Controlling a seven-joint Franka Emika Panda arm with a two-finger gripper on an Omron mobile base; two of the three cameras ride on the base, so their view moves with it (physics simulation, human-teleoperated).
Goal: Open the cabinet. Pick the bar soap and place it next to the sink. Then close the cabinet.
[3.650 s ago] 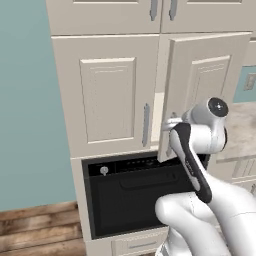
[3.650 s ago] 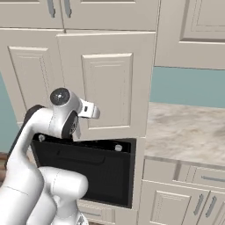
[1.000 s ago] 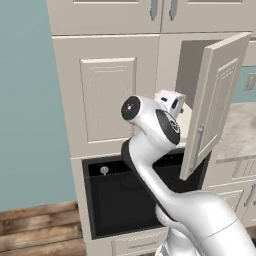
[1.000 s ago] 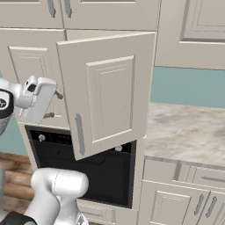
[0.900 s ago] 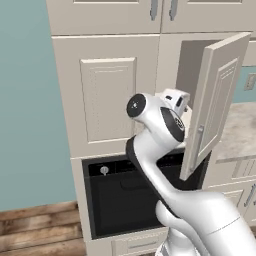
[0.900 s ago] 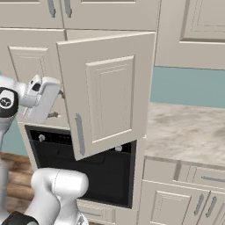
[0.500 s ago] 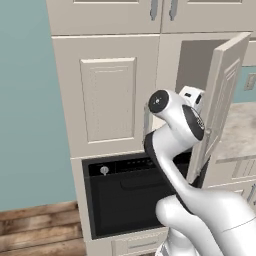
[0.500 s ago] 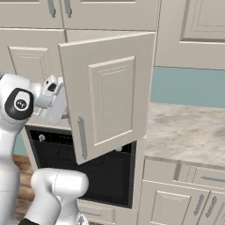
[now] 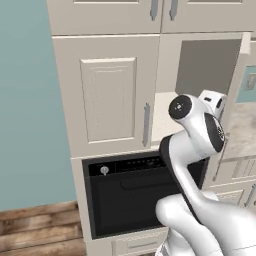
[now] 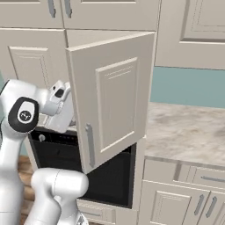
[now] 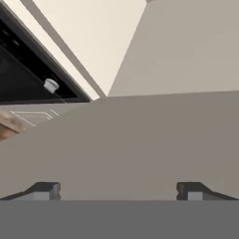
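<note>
Hand view: gripper (image 11: 116, 190) spread, facing cabinet (image 11: 154, 135) interior

The cabinet (image 9: 105, 95) is being seen above the oven (image 9: 130, 195), with its right door (image 10: 112, 96) standing swung out over the oven's front. The counter (image 10: 184, 132) is lying to the right, and shorter cabinets (image 9: 150, 12) are sitting above.
</note>
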